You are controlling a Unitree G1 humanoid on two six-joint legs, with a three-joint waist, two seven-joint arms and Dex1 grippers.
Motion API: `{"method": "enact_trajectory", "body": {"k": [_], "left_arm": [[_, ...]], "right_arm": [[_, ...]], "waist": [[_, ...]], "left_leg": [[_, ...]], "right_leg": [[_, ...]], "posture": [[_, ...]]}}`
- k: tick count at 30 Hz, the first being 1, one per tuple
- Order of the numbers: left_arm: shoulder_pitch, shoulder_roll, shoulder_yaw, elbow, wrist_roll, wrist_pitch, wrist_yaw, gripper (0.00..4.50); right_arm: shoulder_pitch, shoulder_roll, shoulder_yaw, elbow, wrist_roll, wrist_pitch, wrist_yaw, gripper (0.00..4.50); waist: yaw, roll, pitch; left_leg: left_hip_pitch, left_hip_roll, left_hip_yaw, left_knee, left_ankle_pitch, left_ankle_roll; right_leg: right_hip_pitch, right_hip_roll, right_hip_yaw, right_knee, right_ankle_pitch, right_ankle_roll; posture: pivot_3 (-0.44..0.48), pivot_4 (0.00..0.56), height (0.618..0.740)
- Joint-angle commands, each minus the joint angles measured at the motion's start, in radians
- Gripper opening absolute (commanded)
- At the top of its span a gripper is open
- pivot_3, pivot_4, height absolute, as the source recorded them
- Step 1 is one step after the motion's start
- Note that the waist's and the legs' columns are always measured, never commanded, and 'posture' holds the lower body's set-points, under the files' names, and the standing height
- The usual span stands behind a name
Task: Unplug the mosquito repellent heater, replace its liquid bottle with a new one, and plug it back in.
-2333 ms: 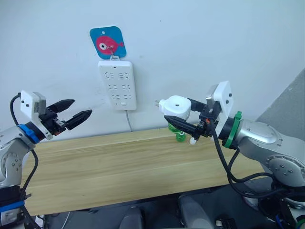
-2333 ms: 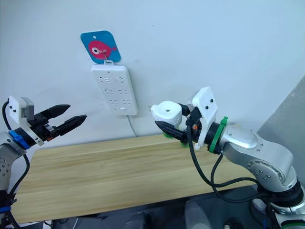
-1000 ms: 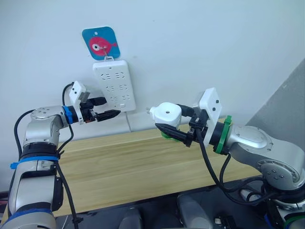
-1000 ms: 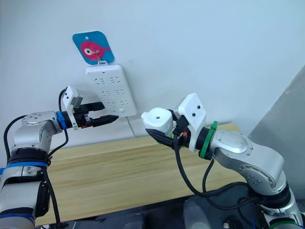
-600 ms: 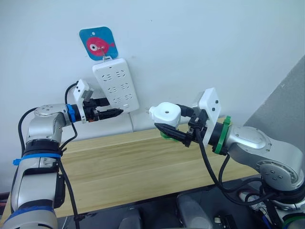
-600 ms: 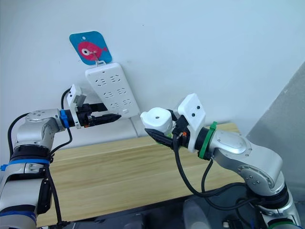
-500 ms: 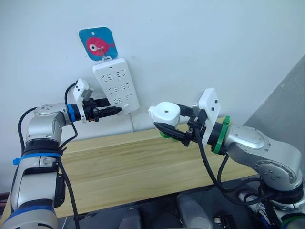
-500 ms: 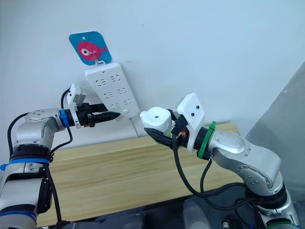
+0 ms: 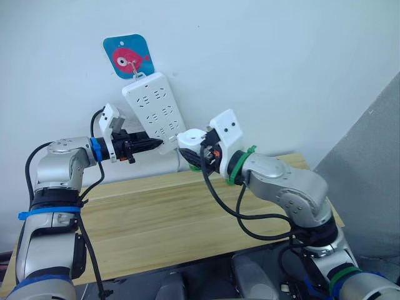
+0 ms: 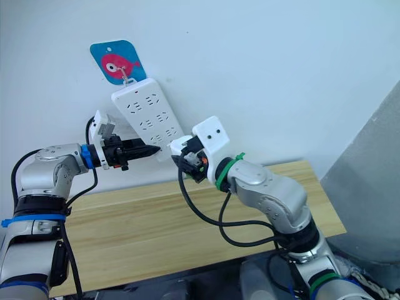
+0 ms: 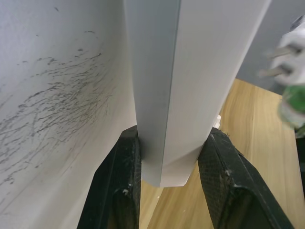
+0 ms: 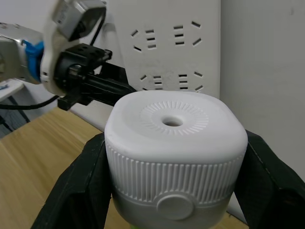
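Since half a second ago the left gripper has clamped the tilted power strip's lower end between its fingers, while the right gripper, closed around the mosquito repellent heater, has swung it leftward to the strip's 5 o'clock corner.

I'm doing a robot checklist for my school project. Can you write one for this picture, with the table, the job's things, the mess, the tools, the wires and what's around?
Surface: wooden table, mostly bare top, small green bottle hidden behind the right arm.
Job's things: mosquito repellent heater, white, green bottle underneath, prongs out, held close to the power strip, not yet plugged in.
Clutter: nothing seen.
Grippers: left tool shut on the power strip's lower end, which hangs tilted; right tool shut on the heater.
Cables: black cables loop along both arms; strip's white cord runs down behind.
Surroundings: white wall; blue hook plate with pink fish; grey panel at right.
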Motion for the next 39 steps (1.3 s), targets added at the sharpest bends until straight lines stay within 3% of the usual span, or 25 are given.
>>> {"method": "enact_trajectory", "body": {"k": [1, 10, 39], "left_arm": [[0.003, 0.006, 0.025, -0.071, -0.035, 0.012, 0.002, 1.29], [0.011, 0.004, 0.026, -0.086, -0.035, 0.018, 0.012, 1.29], [0.015, -0.009, 0.019, -0.125, -0.061, 0.049, 0.004, 1.29]], "right_arm": [[-0.040, 0.035, -0.004, 0.016, -0.056, -0.011, -0.002, 2.98], [-0.092, 0.122, -0.023, 0.085, -0.153, -0.035, 0.018, 2.98], [-0.086, 0.242, 0.030, 0.192, -0.348, -0.139, 0.069, 2.98]], "waist": [[-0.001, 0.000, 0.000], [-0.002, 0.000, 0.000], [-0.011, 0.000, 0.000]], "left_leg": [[0.000, 0.000, 0.000, 0.000, 0.000, 0.000], [0.000, 0.000, 0.000, -0.001, 0.000, 0.000], [0.000, 0.000, 0.000, -0.001, 0.000, 0.000]], "right_leg": [[0.000, 0.000, 0.000, 0.000, 0.000, 0.000], [0.000, 0.000, 0.000, 0.000, 0.000, 0.000], [-0.001, 0.000, 0.000, 0.001, 0.000, 0.000]], "posture": [[-0.237, 0.158, 0.720], [-0.233, 0.156, 0.720], [-0.224, 0.136, 0.720]]}}
